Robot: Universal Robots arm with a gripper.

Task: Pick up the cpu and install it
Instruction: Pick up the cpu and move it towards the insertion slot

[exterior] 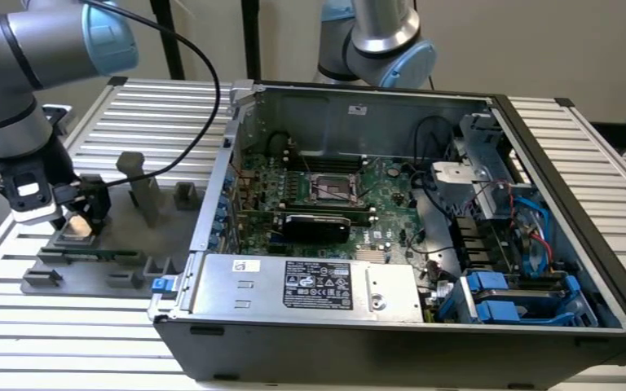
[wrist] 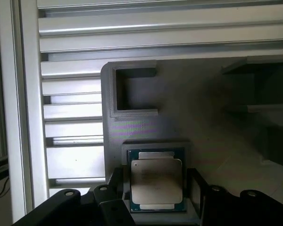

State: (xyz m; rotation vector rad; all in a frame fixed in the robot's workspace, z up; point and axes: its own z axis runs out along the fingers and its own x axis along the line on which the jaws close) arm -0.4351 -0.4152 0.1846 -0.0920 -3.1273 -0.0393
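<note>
The cpu is a small square chip with a silvery top, lying flat in a pocket of the grey fixture plate. In the exterior view the cpu sits on the fixture at the exterior view's left, outside the computer case. My gripper is straight above it and open, with one dark finger on either side of the chip, close to its edges. The chip rests in its pocket, not lifted. My gripper hangs low over the fixture. The dark socket frame lies on the motherboard inside the case.
The open computer case fills the middle and the exterior view's right, with a power supply at its near side. Upright grey fixture blocks stand beside my gripper. A black cable loops from the arm. A second arm stands behind the case.
</note>
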